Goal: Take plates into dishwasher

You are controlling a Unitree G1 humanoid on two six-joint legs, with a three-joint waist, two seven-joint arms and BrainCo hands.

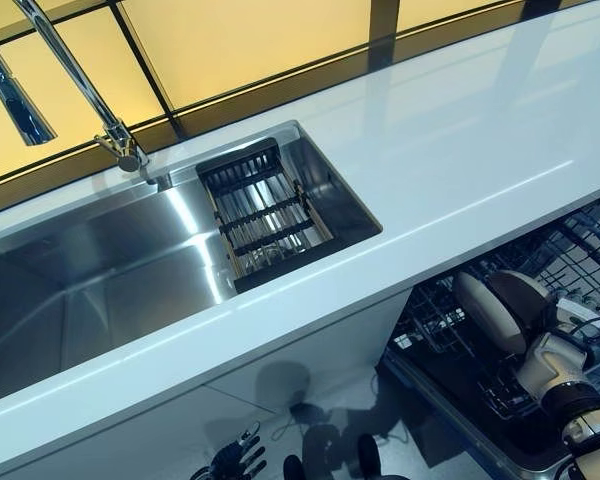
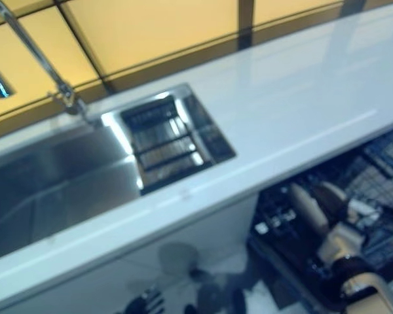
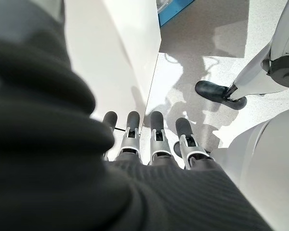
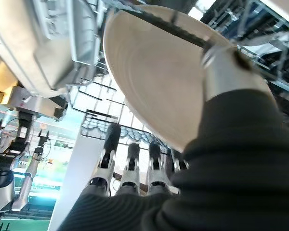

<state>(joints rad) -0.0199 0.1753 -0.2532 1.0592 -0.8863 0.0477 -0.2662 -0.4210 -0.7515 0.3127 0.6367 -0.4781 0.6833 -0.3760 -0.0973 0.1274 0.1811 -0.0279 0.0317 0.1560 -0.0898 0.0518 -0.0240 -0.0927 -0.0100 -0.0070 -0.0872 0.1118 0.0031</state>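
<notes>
A cream plate (image 4: 159, 82) stands on edge in the pulled-out dishwasher rack (image 1: 565, 245) under the counter at the lower right. It also shows in the left eye view (image 1: 483, 312), with a second, darker dish (image 1: 522, 293) close behind it. My right hand (image 1: 552, 362) is on the plate. Its thumb (image 4: 217, 72) lies in front of the plate's face and its fingers are straight, beyond the plate's lower edge. My left hand (image 1: 232, 462) hangs low in front of the white cabinet, fingers (image 3: 156, 130) straight and empty.
A white countertop (image 1: 460, 150) runs across the view. It holds a steel sink (image 1: 100, 275) with a black drain basket (image 1: 260, 215) and a tall faucet (image 1: 80, 80). A white cabinet front (image 1: 160, 425) is under the sink, left of the dishwasher.
</notes>
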